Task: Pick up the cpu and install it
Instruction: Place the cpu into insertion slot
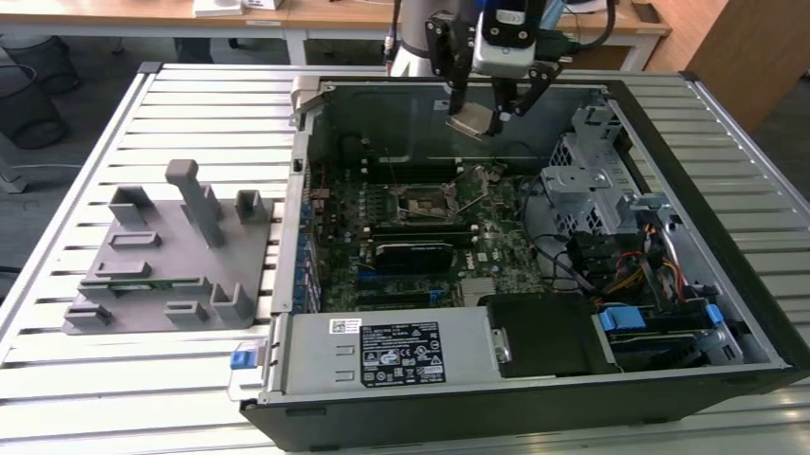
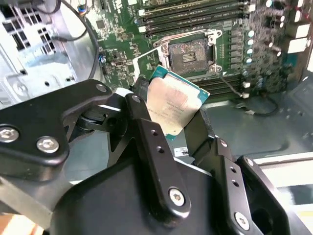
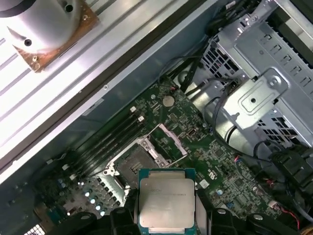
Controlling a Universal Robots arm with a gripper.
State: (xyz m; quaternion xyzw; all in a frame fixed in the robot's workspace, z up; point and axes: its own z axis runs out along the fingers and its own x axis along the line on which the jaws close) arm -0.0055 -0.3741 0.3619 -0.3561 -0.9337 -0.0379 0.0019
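Observation:
My gripper (image 1: 483, 118) hangs over the open computer case, shut on the cpu (image 1: 471, 120), a flat square chip with a silver-grey top. In the second wrist view the cpu (image 2: 171, 105) sits tilted between the black fingers (image 2: 146, 127), above the bare socket (image 2: 188, 53) with its metal frame swung up. In the first wrist view the cpu (image 3: 166, 200) is held over the motherboard, close to the open socket (image 3: 131, 164). In the exterior view the socket (image 1: 428, 197) lies below and slightly nearer than the gripper.
The black case (image 1: 532, 398) lies open on a slatted white table (image 1: 190, 104). A grey holder block (image 1: 171, 261) with upright posts stands at the exterior view's left. A metal drive cage (image 1: 589, 180), cables (image 1: 620, 265) and a power supply (image 1: 393, 355) crowd the case.

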